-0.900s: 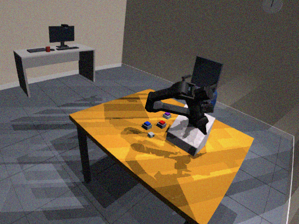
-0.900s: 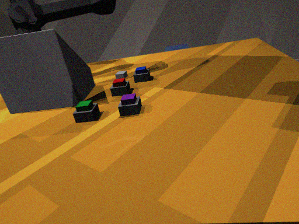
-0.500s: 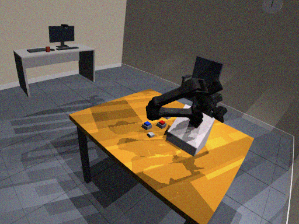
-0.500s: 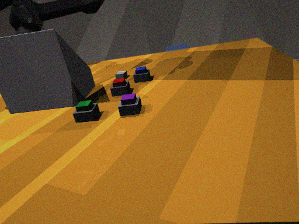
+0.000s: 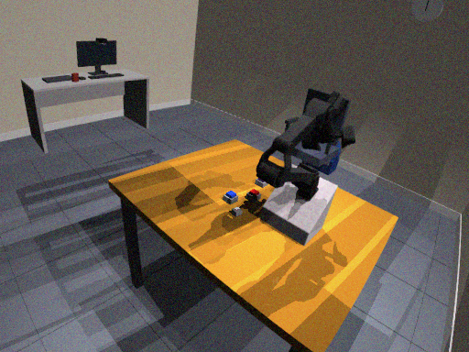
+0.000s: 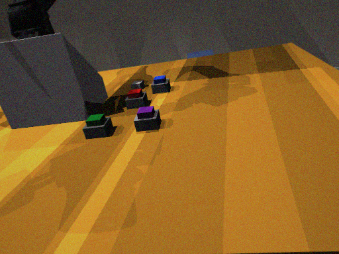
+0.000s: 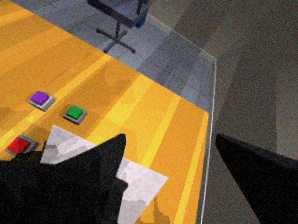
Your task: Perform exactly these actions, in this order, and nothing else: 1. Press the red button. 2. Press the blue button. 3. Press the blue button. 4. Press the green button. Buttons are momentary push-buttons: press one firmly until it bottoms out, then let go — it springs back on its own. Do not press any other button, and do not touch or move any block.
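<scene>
The red button [image 5: 253,192] [image 6: 135,93] [image 7: 20,145] stands near the arm's pedestal. The blue button [image 5: 231,194] [image 6: 160,79] stands beyond it in the exterior view and is outside the wrist view. The green button [image 6: 95,120] [image 7: 75,112] stands close to the pedestal and is hidden in the top view. All three caps stand raised. My gripper [image 7: 170,138] is open and empty, high above the table and back over the pedestal side, away from every button. Its fingertips are hard to pick out in the top view and out of view in the exterior view.
A purple button [image 6: 145,112] [image 7: 39,98] stands near the green and red ones. A small grey block [image 5: 236,212] [image 6: 138,84] lies near the red and blue buttons. The pale pedestal [image 5: 293,215] [image 6: 43,83] [image 7: 145,182] rises beside them. An office chair [image 7: 118,25] stands beyond the table.
</scene>
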